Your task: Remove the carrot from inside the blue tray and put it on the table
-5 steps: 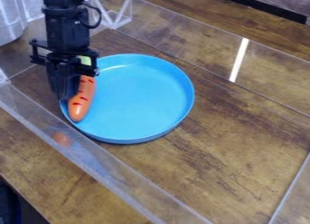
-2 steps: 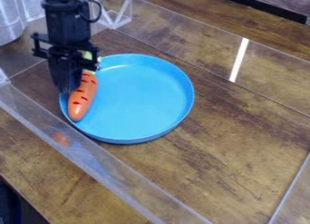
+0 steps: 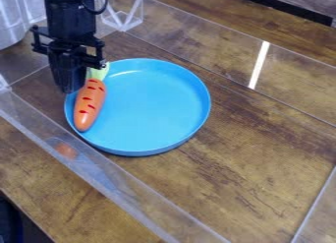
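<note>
Jaws [image 3: 66,74] sit higher above the tabletop [image 3: 250,139].

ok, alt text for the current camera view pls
An orange toy carrot with a light green top lies inside a round, shallow blue tray, near its left rim in the picture. A dark robot gripper hangs just behind it. The tray sits on a brown wood-plank table.

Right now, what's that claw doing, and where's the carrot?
Gripper shut, at the blue tray's left side. Carrot in the tray. Nothing seen blocking the carrot's body.
</note>
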Robot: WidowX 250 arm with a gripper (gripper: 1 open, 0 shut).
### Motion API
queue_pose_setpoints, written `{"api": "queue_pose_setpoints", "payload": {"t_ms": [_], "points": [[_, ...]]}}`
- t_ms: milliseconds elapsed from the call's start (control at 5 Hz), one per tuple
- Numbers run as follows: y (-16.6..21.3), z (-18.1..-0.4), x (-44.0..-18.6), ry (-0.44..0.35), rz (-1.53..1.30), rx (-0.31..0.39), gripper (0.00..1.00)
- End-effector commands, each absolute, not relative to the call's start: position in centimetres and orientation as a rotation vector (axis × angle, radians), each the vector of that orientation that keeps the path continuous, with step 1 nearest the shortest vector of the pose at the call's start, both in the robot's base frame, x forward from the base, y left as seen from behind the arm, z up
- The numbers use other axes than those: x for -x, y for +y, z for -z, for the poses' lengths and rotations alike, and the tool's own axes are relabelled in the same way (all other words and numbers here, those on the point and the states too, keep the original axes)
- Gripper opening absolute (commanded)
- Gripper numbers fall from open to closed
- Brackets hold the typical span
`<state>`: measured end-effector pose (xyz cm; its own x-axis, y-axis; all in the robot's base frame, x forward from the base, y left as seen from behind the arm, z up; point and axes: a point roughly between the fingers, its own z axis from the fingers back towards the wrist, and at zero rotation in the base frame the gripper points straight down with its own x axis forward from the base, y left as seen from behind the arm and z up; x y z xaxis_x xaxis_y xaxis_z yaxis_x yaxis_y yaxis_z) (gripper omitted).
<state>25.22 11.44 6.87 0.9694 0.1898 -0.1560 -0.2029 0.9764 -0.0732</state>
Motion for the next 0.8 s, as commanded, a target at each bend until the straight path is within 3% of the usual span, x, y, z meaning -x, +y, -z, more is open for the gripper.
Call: {"api": "queue_pose_setpoints", "payload": {"t_ms": [0,400,600], "points": [[11.93,-9.43,-25.75,0.066,-0.196,0.056,0.00],[12.07,-9.95,-26.16,0.057,-0.187,0.046,0.00],[12.16,-9.93,-26.34,0.052,-0.181,0.038,1.00]]}}
